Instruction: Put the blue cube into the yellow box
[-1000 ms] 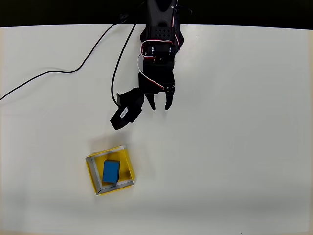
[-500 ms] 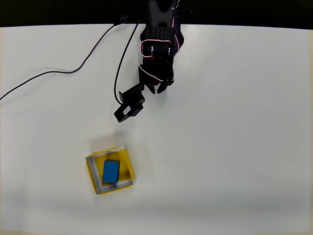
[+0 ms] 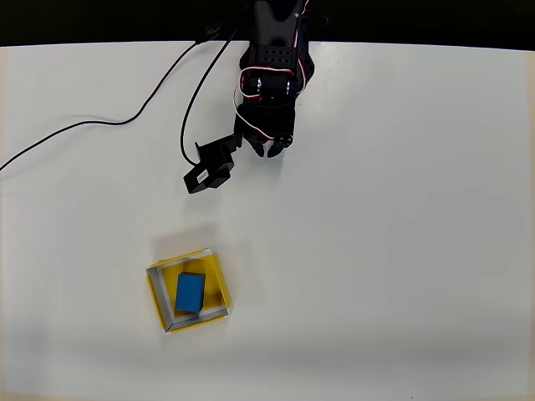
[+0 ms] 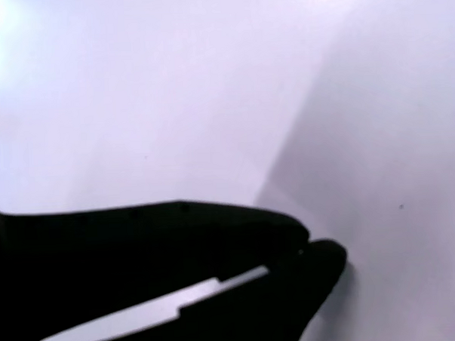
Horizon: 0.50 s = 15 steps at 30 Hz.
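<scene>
Blue cube [image 3: 190, 292] sits flat inside the yellow box [image 3: 220, 284], near the lower left of the bench [image 3: 401, 234] in the overhead view. Jaws [image 3: 273, 150] pressed together, empty, well apart near the arm base. Cube looks rigid, light, smooth-faced; any regrasp should pinch its long sides, clear of the box rim.

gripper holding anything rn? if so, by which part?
Nothing held. The gripper is shut and empty near the arm's base; the blue cube lies in the yellow box, well apart from it.
</scene>
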Motion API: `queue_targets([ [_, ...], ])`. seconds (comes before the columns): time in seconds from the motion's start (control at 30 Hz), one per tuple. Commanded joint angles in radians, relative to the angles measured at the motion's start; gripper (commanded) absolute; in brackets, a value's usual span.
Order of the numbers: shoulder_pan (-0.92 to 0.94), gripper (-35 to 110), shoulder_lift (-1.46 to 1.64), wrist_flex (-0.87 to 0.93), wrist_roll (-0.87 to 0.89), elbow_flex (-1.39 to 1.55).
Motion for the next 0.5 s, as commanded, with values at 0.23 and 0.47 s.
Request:
queue_targets([
  [0.23, -0.014, 0, 0.026, 0.012, -0.015, 0.026],
  [0.47, -0.014, 0, 0.026, 0.012, -0.015, 0.026],
])
